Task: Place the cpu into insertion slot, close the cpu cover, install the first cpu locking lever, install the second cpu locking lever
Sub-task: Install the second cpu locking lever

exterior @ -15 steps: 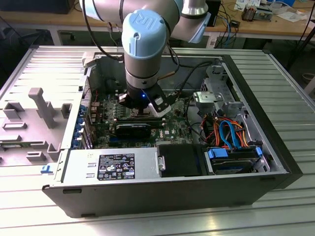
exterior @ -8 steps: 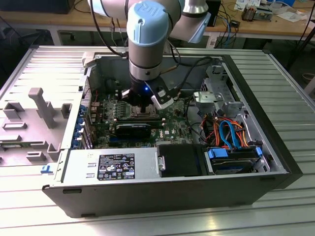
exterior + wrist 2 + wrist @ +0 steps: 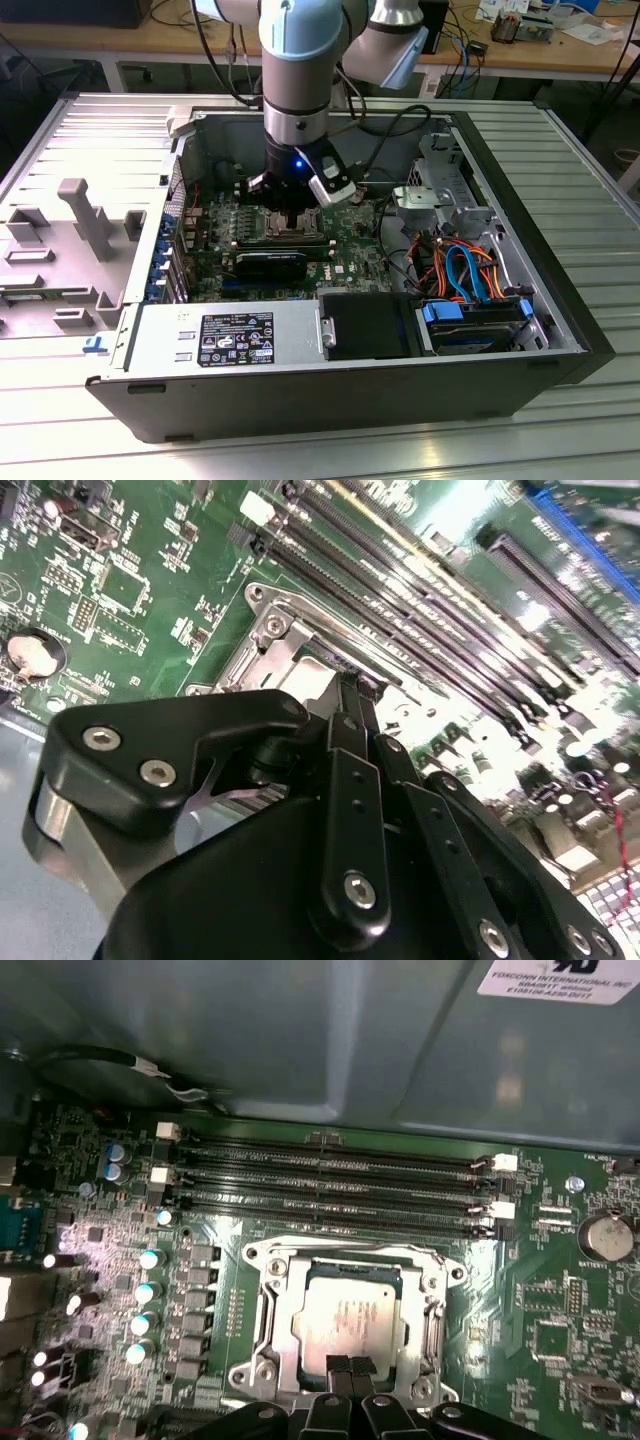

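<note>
Inside the open computer case, the tool, fingertips together, touches the cpu; off-centre pressure could unseat it.

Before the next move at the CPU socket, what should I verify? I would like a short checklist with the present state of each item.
1. The cpu lies flat in the insertion slot: ok.
2. The cpu cover is down around the cpu, which shows through its window: ok, as far as the first wrist view tells.
3. Both locking levers are latched: cannot tell.
4. The tool is over the socket's edge with its fingers together: ok.
5. The tool holds nothing: ok.
6. The memory slots beside the socket are apart from the tool: ok.
</note>
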`<state>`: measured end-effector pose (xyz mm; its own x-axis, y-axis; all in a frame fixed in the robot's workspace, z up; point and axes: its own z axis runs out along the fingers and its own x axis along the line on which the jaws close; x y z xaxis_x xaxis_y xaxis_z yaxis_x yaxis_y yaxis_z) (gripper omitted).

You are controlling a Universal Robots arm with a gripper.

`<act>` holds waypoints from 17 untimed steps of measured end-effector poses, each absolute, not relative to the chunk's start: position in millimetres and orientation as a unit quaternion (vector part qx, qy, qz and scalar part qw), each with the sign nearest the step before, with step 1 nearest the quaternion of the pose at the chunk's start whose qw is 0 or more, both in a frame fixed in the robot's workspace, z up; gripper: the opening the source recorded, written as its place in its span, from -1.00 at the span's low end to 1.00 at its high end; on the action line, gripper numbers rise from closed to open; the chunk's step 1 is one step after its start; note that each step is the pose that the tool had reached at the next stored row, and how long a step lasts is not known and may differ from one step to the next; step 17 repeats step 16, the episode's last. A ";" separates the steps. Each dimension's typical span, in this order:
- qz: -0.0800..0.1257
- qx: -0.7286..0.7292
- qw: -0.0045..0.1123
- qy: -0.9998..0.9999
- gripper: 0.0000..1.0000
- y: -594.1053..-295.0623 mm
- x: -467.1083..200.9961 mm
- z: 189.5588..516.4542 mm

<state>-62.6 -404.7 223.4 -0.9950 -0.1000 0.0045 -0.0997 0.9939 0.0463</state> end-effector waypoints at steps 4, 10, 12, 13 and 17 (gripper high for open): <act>-0.015 0.050 0.004 -0.999 -0.79 -403.8 -62.4 234.9; -0.014 0.050 0.004 -0.999 -0.79 -403.8 -62.5 239.6; -0.014 0.050 0.004 -0.999 -0.79 -403.8 -62.4 239.6; -0.014 0.050 0.004 -0.999 -0.79 -403.8 -62.5 239.7; -0.014 0.050 0.004 -0.999 -0.79 -403.8 -62.5 239.7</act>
